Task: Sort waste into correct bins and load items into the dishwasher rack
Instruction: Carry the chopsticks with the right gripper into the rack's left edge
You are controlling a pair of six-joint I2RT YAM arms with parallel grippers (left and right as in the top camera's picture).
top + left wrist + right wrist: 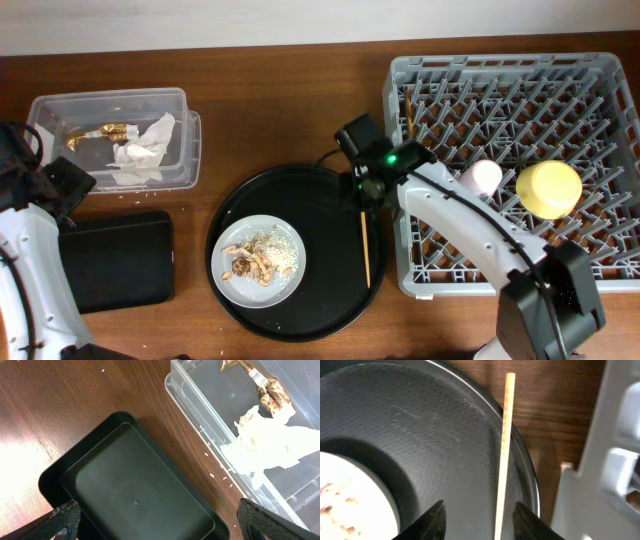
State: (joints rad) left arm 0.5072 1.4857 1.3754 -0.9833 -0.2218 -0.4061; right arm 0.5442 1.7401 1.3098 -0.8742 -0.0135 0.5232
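The clear box [110, 140] holds the gold wrapper [100, 133] and the white napkin [145, 150]; both also show in the left wrist view, the wrapper [265, 387] above the napkin [272, 447]. The black rectangular tray [115, 262] is empty. My left gripper [160, 525] is open above it. The plate [258, 260] with food scraps [255, 262] sits on the round black tray [320, 200]. One chopstick [505, 445] lies on that tray's right rim. My right gripper [484, 522] is open with a finger on either side of it. The rack [510, 160] holds the yellow bowl [548, 188] and pink cup [485, 177]. The blue cup is out of view.
A thin wooden stick [408, 110], possibly the other chopstick, lies in the rack's left column. The rack's wall [615, 460] stands close to the right of my right gripper. Bare wood table lies between the box and the round tray.
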